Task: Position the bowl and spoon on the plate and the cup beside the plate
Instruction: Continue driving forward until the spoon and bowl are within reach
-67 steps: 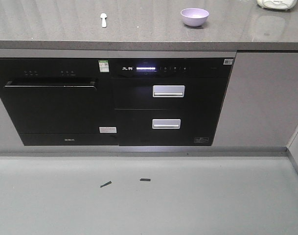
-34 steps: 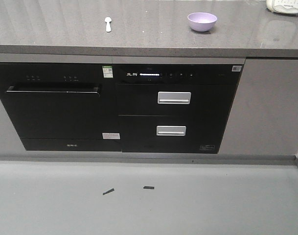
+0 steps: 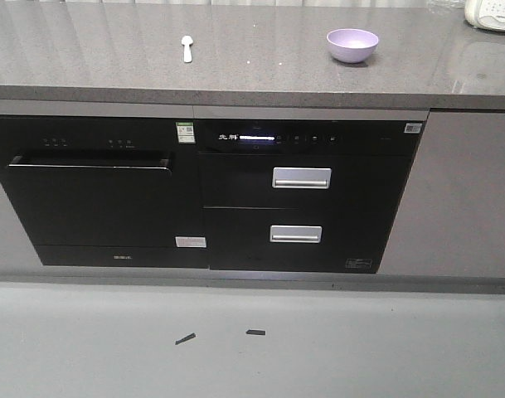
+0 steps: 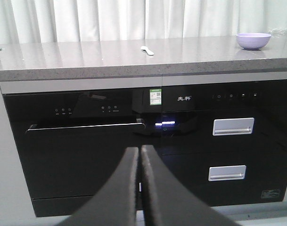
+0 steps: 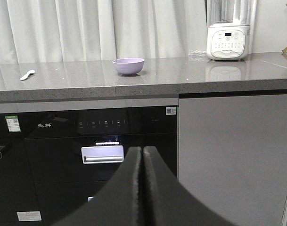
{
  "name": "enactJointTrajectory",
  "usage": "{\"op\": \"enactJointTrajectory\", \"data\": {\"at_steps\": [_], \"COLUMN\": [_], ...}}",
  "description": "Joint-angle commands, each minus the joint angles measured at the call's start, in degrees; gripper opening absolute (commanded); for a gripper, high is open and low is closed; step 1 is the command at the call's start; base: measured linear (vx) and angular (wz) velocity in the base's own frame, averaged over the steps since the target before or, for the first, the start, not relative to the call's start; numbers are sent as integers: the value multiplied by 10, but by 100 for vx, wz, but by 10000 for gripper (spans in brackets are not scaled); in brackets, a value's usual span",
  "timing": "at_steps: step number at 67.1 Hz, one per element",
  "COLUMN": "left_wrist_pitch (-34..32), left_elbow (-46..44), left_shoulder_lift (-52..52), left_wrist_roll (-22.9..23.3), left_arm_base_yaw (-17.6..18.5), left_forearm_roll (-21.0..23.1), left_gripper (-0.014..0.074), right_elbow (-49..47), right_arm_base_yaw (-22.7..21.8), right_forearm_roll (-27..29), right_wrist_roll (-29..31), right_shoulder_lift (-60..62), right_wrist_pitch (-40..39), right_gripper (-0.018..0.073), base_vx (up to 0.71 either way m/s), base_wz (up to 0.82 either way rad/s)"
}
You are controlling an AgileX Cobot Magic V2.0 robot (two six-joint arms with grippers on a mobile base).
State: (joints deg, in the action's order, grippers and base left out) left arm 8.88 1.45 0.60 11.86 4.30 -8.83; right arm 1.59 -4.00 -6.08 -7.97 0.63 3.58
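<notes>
Countertop of grey speckled stone (image 3: 260, 58) carries a small glossy lilac plastic bowl (image 3: 352, 45) at two o'clock and a short pale plastic spoon (image 3: 186, 47) at eleven, well apart. Left gripper (image 4: 140, 153) and right gripper (image 5: 142, 153) are both clenched, empty.

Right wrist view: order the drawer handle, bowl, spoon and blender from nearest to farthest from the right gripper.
1. Drawer handle, just above the right gripper, left.
2. Bowl, on the counter, above.
3. Spoon far left and blender far right: too close to call.
</notes>
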Motion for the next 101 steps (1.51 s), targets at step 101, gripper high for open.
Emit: {"op": "enactJointTrajectory", "data": {"at_steps": [101], "left_wrist_pitch": [-44], "left_elbow": [-4], "left_shoulder_lift": [7], "left_wrist_roll": [3], "left_arm_base_yaw": [-1], "left_forearm_roll": [0], "left_gripper": [-6], "right_elbow": [3], "right_arm_base_yaw": [-4], "right_forearm_roll": [-2], "right_wrist_roll": [2], "right_shoulder_lift": [5], "right_wrist_pitch": [-45], "right_gripper": [-3], "base_vx": [9], "base_wz": [-3]}}
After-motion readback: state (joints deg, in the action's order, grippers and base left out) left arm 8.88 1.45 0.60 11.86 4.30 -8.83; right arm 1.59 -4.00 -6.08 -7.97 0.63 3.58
